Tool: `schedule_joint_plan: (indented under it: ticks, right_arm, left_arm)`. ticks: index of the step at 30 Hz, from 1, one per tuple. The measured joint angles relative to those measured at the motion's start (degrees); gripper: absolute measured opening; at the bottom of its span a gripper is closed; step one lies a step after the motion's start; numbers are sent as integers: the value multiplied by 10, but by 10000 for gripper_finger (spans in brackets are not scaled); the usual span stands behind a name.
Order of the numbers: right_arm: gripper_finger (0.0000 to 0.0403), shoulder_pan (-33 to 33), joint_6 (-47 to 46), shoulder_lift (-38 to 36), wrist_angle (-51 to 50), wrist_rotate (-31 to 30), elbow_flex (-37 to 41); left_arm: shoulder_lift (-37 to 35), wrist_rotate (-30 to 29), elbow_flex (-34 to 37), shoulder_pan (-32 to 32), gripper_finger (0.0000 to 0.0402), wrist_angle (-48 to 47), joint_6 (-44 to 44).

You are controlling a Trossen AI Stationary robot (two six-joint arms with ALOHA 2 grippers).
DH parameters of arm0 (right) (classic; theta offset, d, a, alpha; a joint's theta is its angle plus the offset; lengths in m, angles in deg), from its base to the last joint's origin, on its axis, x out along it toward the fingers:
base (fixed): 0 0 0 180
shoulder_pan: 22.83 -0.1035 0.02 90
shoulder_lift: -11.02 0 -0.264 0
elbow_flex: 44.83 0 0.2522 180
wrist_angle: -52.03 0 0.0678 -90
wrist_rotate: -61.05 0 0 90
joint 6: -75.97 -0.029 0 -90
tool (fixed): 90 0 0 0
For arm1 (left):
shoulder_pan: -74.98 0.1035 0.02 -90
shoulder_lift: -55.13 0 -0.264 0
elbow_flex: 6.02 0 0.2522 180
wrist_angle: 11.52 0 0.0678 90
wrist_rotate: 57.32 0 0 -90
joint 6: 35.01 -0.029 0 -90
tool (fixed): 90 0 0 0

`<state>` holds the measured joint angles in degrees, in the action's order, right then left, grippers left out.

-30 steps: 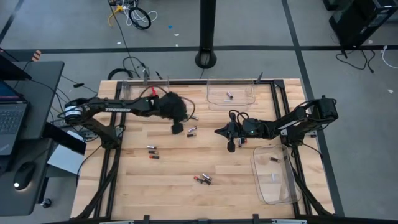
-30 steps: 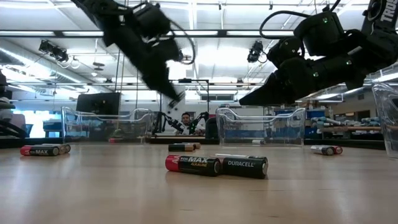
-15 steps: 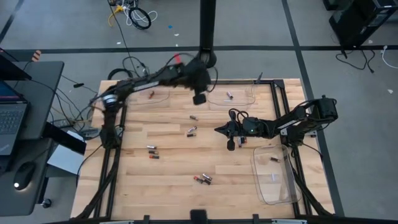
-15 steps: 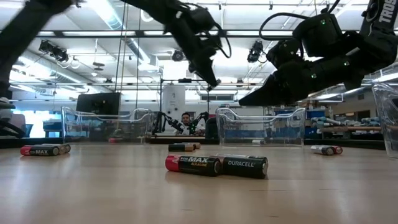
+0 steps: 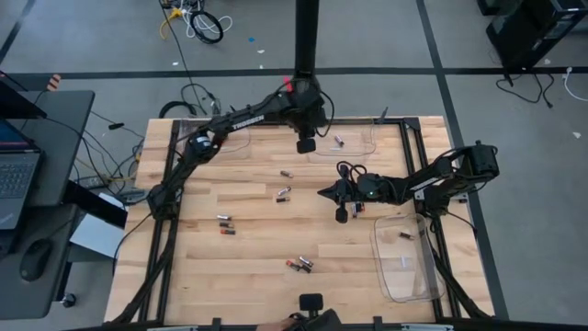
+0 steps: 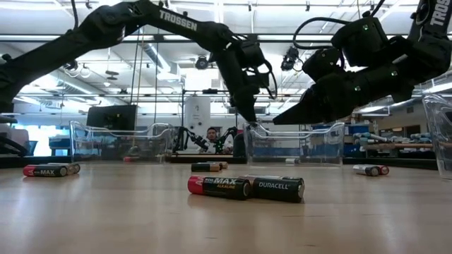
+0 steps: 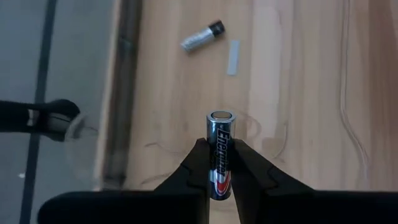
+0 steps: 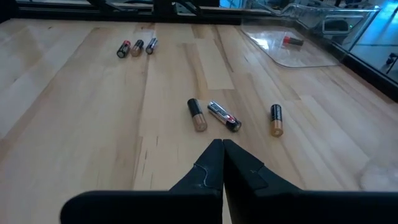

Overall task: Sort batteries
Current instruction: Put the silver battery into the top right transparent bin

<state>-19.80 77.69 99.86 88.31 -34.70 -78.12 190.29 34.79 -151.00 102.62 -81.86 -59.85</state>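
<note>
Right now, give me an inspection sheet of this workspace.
Surface: wooden table, dark frame.
Job's things: loose batteries scattered on the wood; one silver-grey battery lies in the far clear tray; another clear tray sits by the right arm.
Clutter: nothing seen.
Grippers: left gripper shut on a battery, above the far tray; right gripper shut, empty, over mid-table.
Cables: bundles on the floor and by the right arm.
Surroundings: laptop desk, a seated person far behind.
</note>
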Motion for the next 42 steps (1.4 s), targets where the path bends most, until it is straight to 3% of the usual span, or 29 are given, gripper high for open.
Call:
schedule_joint_plan:
  ticks: [9,18,25,31,42]
  right_arm:
    - [12,-1,-7,-4,6,-23,0]
    - [12,8,-24,-147,-38,-84,46]
    - [17,50,-63,-276,16,-110,120]
    - [52,58,-56,-329,22,-110,128]
    - [154,56,-40,-390,22,-143,127]
  left_arm:
    - [-2,7,1,-17,43,42,10]
    - [-39,171,-2,-30,43,140,21]
    - [-46,315,5,-35,43,241,38]
    - [-46,364,22,-52,43,322,46]
    - [-47,385,22,-52,43,340,56]
